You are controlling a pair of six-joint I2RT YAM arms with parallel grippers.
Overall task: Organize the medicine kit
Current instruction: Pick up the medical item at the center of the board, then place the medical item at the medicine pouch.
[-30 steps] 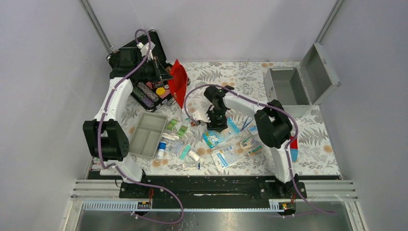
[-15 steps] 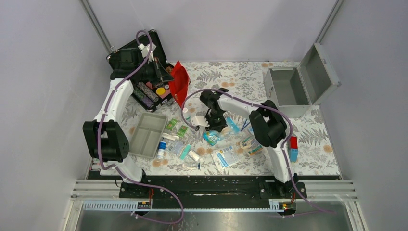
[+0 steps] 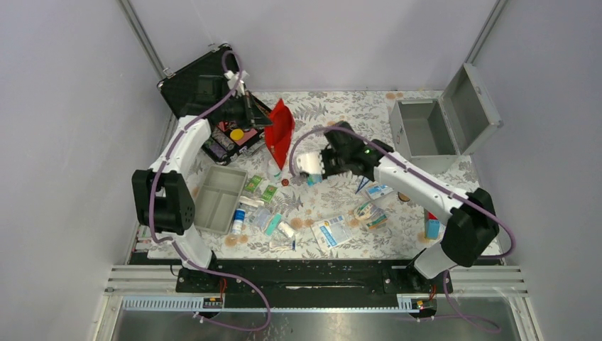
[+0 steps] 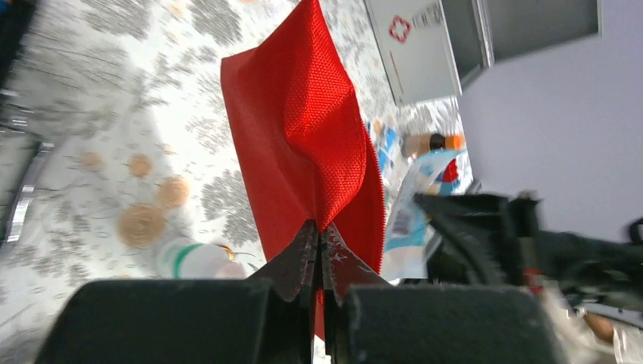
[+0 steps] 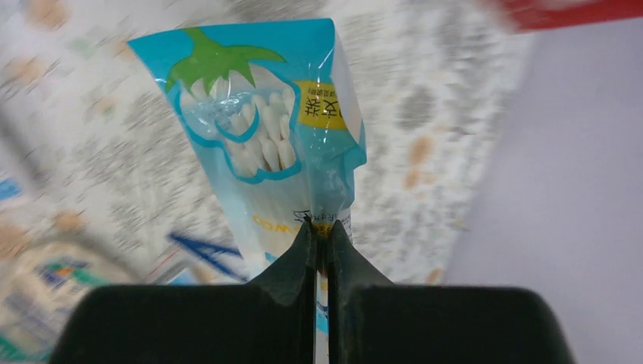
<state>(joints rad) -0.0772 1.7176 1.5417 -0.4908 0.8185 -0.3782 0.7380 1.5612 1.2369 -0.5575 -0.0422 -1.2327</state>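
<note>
The left end effector (image 4: 319, 227) pinches the red pouch (image 4: 303, 136). The right end effector (image 5: 321, 224) pinches a blue bag of cotton swabs (image 5: 265, 114).

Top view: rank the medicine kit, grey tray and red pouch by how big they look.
1. medicine kit, lid open: clearly largest.
2. grey tray.
3. red pouch, smallest as seen. It is lifted and folded, nearer the camera, so its place against the tray is unsure.

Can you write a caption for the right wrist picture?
Right end effector shut on a blue packet of cotton swabs.
</note>
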